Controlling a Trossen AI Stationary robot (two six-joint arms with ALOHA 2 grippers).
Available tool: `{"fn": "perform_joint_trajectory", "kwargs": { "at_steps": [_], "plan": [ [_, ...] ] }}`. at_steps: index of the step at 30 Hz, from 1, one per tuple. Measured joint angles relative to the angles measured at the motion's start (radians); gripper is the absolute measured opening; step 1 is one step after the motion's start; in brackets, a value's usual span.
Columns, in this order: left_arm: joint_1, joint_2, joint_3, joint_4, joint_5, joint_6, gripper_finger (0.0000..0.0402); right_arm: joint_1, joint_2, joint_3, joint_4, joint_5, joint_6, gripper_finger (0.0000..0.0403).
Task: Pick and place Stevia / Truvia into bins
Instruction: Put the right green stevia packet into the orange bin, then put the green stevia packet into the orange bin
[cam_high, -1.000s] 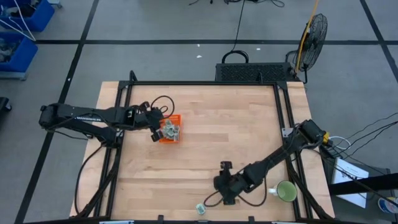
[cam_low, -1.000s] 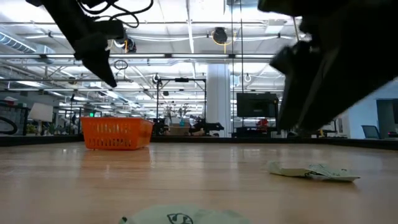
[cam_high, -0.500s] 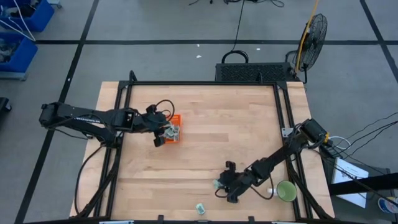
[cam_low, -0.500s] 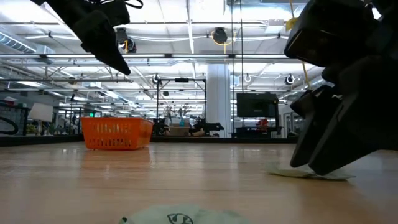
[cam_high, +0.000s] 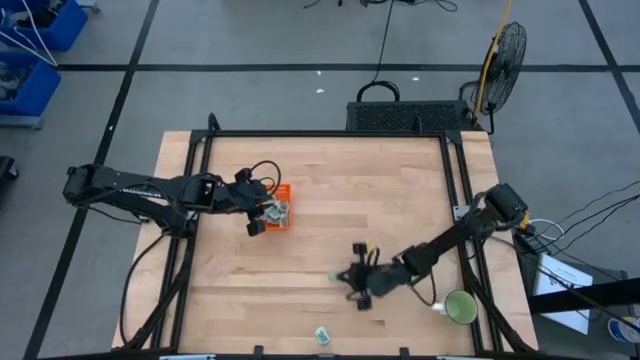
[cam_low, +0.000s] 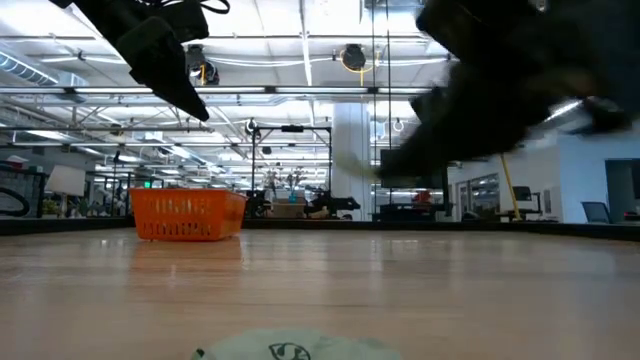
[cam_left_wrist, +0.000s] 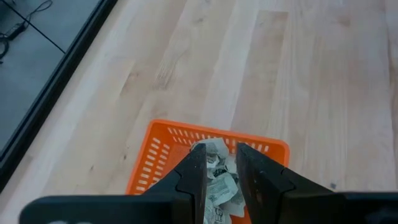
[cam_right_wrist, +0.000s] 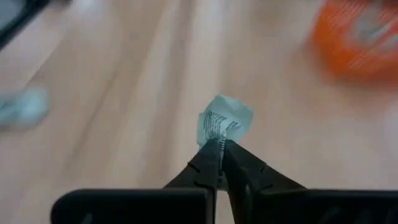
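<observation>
one printed sachet (cam_right_wrist: 222, 121) between right fingers (cam_right_wrist: 209, 163)

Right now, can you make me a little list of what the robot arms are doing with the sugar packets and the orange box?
left gripper: above the orange bin, jaws a little apart, holding nothing
right gripper: lifted off the table, jaws shut on one packet
packets in bin: a small pile, too crumpled to count
loose packet: lies alone at the table's near edge
green mug: at the table's right near corner, beside the right arm
table: light wood
</observation>
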Motion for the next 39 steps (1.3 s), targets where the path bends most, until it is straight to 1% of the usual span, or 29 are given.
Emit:
{"fn": "perform_joint_trajectory", "kwargs": {
  "at_steps": [2,4,7,9,11,13,17,19,21,23,25,27,31,35,39],
  "plan": [
    [0.0,-0.003,0.0,0.0,-0.002,0.0,0.0093,-0.064,-0.013,0.0,0.06,0.03,-0.083,0.0005],
    [0.0,-0.004,0.0,0.006,-0.009,-0.003,0.0093,-0.146,-0.014,-0.001,0.18,0.024,-0.159,0.0004],
    [0.0,-0.004,0.002,0.015,-0.034,-0.003,0.0093,-0.278,-0.01,0.009,0.381,-0.04,-0.212,0.0009],
    [0.0,-0.004,0.015,0.017,-0.089,-0.003,0.0093,-0.36,0.024,0.048,0.428,-0.113,-0.215,0.0012],
    [0.0,-0.004,0.036,0.018,-0.171,-0.004,0.0093,-0.42,0.072,0.112,0.375,-0.171,-0.213,0.0012],
    [0.002,-0.004,0.063,0.018,-0.26,-0.009,0.0093,-0.46,0.134,0.209,0.306,-0.214,-0.208,0.001],
    [0.002,-0.004,0.121,0.019,-0.401,-0.012,0.0093,-0.504,0.25,0.406,0.091,-0.238,-0.232,0.0009],
    [0.002,-0.004,0.141,0.017,-0.439,0.007,0.0093,-0.519,0.298,0.485,-0.011,-0.239,-0.231,0.0009],
    [0.002,-0.005,0.153,0.009,-0.448,0.027,0.0093,-0.531,0.344,0.549,-0.053,-0.242,-0.229,0.0009],
    [0.002,-0.005,0.154,0.004,-0.448,0.041,0.0093,-0.543,0.376,0.59,-0.067,-0.271,-0.228,0.001],
    [0.002,-0.004,0.154,-0.008,-0.448,0.046,0.0093,-0.551,0.408,0.621,-0.057,-0.336,-0.215,0.0015],
    [0.002,-0.004,0.154,-0.017,-0.448,0.042,0.0093,-0.555,0.422,0.624,-0.072,-0.375,-0.204,0.0021],
    [0.002,-0.004,0.154,-0.039,-0.447,0.035,0.0093,-0.552,0.424,0.628,-0.063,-0.368,-0.252,0.0041],
    [0.002,-0.004,0.154,-0.057,-0.447,0.022,0.0093,-0.545,0.424,0.63,-0.056,-0.37,-0.26,0.0071],
    [0.002,-0.004,0.154,-0.074,-0.446,0.016,0.0093,-0.524,0.414,0.629,-0.056,-0.369,-0.31,0.0101]
  ]
}}
